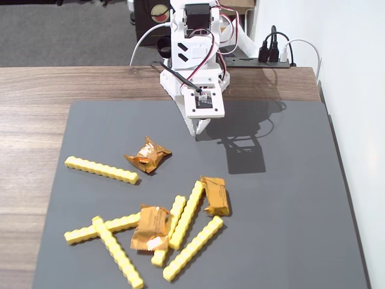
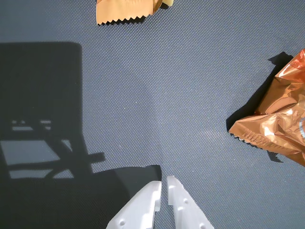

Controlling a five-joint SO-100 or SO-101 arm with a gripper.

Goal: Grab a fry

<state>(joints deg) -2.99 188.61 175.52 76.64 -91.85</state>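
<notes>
Several bright yellow studded fries lie on the grey mat in the fixed view: one alone at the left (image 1: 101, 170), the others in a loose pile at the front, such as one (image 1: 187, 214) and another (image 1: 192, 247). My white gripper (image 1: 200, 129) hangs above the mat's far middle, well behind the fries and touching none. In the wrist view my gripper (image 2: 163, 183) enters from the bottom edge with its jaws nearly together and nothing between them. Only a small yellow corner of a fry (image 2: 166, 4) shows at the wrist view's top edge.
Three crinkled orange foil packets lie among the fries: one (image 1: 147, 155) nearest the gripper, one (image 1: 215, 194), one (image 1: 150, 227). In the wrist view one packet (image 2: 281, 121) is at the right, another (image 2: 125, 10) at the top. The grey mat (image 1: 289, 198) lies on a wooden table.
</notes>
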